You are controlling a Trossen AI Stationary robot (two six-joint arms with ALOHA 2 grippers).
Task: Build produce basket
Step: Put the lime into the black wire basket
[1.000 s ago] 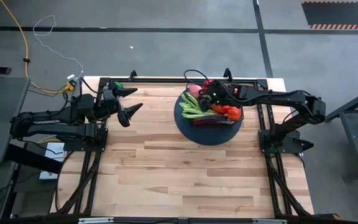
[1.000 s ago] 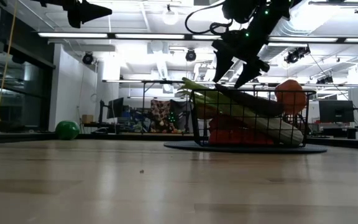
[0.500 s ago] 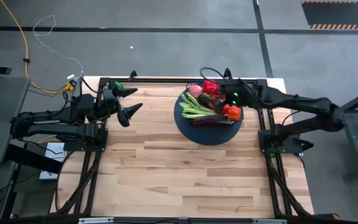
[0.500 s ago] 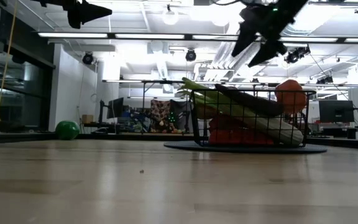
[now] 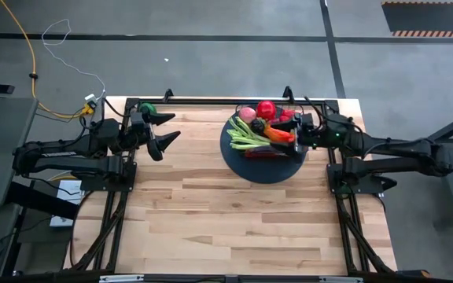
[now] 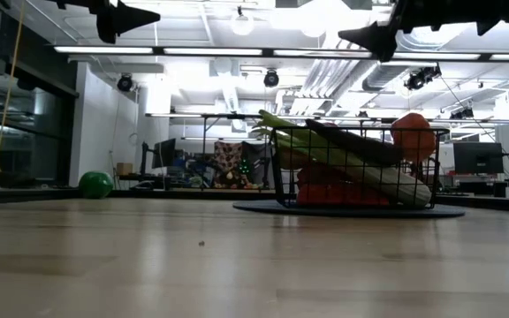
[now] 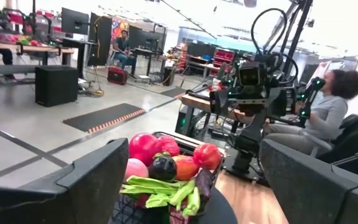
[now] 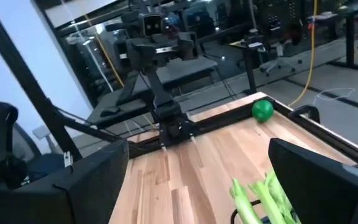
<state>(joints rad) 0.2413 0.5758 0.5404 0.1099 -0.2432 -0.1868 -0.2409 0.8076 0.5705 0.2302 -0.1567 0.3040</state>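
Observation:
The black wire basket (image 5: 252, 151) stands on its dark round disc base (image 5: 264, 168) at the table's far side, right of centre. It holds the produce (image 5: 262, 126): pale green celery (image 5: 242, 135) sticking out over the left wall, a pink dragon fruit (image 5: 246, 115), a red round piece (image 5: 266, 108), orange pieces and a dark eggplant. My right gripper (image 5: 299, 132) is open, level, above the basket's right part. My left gripper (image 5: 165, 129) waits open, high near the table's far left.
A green ball (image 5: 147, 108) lies at the table's far left corner, behind my left gripper, also in the low view (image 6: 95, 184). A seated person (image 7: 328, 112) shows beyond the table's right edge. Bare wood (image 5: 234, 220) stretches over the near half of the table.
My right gripper, open and pointing down over the basket a second ago, has risen and drawn back toward the table's right edge, tipping up until its fingers lie level. It stays open. The produce beneath it now shows more fully.

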